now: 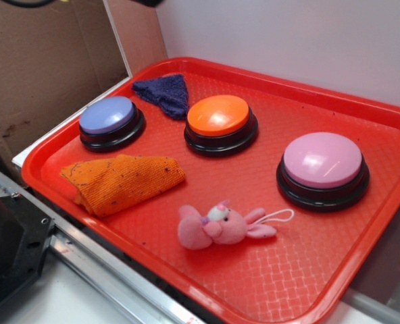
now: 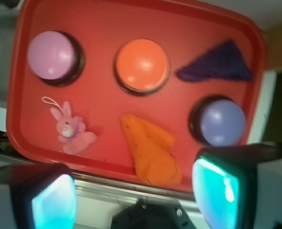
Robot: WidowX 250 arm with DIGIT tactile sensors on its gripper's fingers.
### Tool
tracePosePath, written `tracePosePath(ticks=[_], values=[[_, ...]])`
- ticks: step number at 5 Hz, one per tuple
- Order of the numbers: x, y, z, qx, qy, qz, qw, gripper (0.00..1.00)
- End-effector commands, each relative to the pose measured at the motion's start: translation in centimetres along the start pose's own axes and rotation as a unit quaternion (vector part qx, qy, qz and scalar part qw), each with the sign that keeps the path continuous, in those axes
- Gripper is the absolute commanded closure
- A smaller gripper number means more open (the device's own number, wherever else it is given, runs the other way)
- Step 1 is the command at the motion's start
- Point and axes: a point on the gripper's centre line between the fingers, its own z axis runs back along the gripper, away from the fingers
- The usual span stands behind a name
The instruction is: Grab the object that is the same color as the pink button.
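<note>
A small pink plush bunny (image 1: 221,225) (image 2: 70,127) with a white face patch and a white string loop lies on its side near the red tray's (image 1: 301,283) front edge. The pink button (image 1: 322,167) (image 2: 53,56), a glossy dome on a black base, stands just behind it at the right of the exterior view. In the wrist view my gripper (image 2: 134,198) hangs high above the tray's near edge, open, its two cyan-lit fingertips (image 2: 53,202) wide apart and empty. The bunny lies ahead and left of it. The gripper is out of the exterior view.
On the tray also stand an orange button (image 1: 219,123) (image 2: 142,65) and a lavender-blue button (image 1: 109,121) (image 2: 221,121). An orange cloth (image 1: 122,181) (image 2: 153,151) lies at front left, a dark blue cloth (image 1: 163,92) (image 2: 218,65) at the back. Cardboard wall (image 1: 44,61) stands left.
</note>
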Motion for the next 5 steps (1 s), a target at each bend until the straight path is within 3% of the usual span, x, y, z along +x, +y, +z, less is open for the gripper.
tracePosePath(ticks=[1,2,3,5], values=[[-2.1,-9.1,-4.5,0.017,0.045,-0.181,0.982,0.00],[-3.8,-9.6,-6.7,0.015,0.069,-0.183,0.981,0.00],[-4.2,-8.4,-9.0,-0.001,0.085,-0.154,0.984,0.00],[-0.6,-8.0,-13.2,-0.009,0.101,-0.194,0.976,0.00]])
